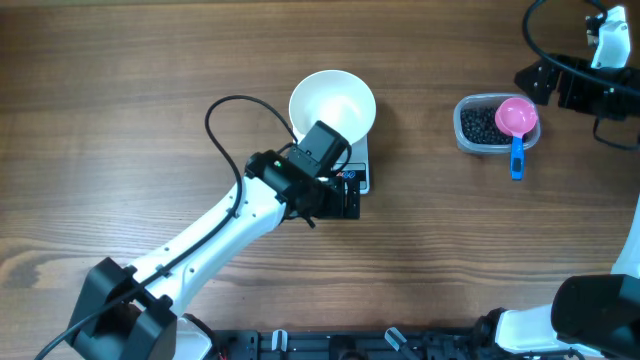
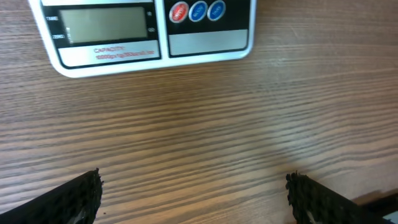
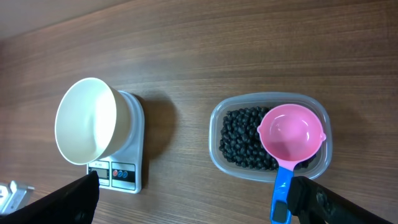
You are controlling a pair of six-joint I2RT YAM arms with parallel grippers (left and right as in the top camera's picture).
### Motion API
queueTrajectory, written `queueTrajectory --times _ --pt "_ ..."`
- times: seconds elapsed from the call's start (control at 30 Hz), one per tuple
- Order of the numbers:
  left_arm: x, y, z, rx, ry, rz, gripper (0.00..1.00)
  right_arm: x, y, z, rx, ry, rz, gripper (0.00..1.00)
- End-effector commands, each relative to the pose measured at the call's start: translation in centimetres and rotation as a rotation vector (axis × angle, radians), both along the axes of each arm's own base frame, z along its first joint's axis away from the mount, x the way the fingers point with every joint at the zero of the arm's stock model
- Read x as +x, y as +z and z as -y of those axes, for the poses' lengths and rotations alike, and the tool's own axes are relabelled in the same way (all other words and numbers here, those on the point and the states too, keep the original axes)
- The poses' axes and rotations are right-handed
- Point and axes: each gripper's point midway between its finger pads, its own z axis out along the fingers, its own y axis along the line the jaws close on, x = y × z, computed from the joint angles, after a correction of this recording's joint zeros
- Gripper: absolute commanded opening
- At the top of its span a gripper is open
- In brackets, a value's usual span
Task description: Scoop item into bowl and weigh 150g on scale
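— What is the left gripper (image 2: 194, 200) doing, here near us?
— It holds nothing. Its fingers stand fully apart, low over the bare table (image 2: 205, 124), just in front of the scale (image 2: 149, 31). I can read no digits on the display.
— And the bowl (image 1: 332, 105)?
— It is white and empty, and it sits on the far part of the scale.
— The beans (image 3: 239, 140)?
— All in the clear tub (image 3: 214, 134), well to the right. A pink scoop (image 3: 291, 134) with a blue handle lies across it.
— The right gripper (image 3: 199, 202)?
— At the far right, wide open too, with nothing in it. I think scooping has not begun. Next it must take that handle squarely, so the scoop does not tip.
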Motion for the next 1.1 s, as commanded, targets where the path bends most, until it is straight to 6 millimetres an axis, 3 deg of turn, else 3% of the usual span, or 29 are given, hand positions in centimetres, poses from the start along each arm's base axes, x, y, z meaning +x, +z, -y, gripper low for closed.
queueTrajectory --times 0.0,0.13,0.27,0.43,0.63,0.77,1.07 --pt "0.0 0.0 0.2 -0.009 0.012 -0.004 1.00 0.1 -0.5 -0.2 0.019 0.001 -0.012 1.00" --pt "0.4 0.3 1.1 -0.032 -0.072 0.041 1.00 0.1 -0.5 -0.2 0.019 0.002 -0.012 1.00" --pt "1.3 0.7 2.1 -0.024 -0.376 0.191 1.00 0.1 -0.5 -0.2 0.019 0.002 -0.012 1.00" --pt "-0.2 -1.4 2.5 0.001 -0.784 0.228 1.00 0.1 -0.5 -0.2 0.019 0.002 -0.012 1.00" --pt "-0.5 -4.5 2.3 0.040 -0.946 0.196 1.00 0.1 -0.5 -0.2 0.019 0.002 -0.012 1.00" --pt "0.1 -5.0 2.4 0.053 -1.046 0.244 1.00 0.1 -0.5 -0.2 0.019 0.002 -0.012 1.00" --pt "2.7 -7.2 2.3 0.061 -1.019 0.274 1.00 0.1 -0.5 -0.2 0.019 0.002 -0.012 1.00"
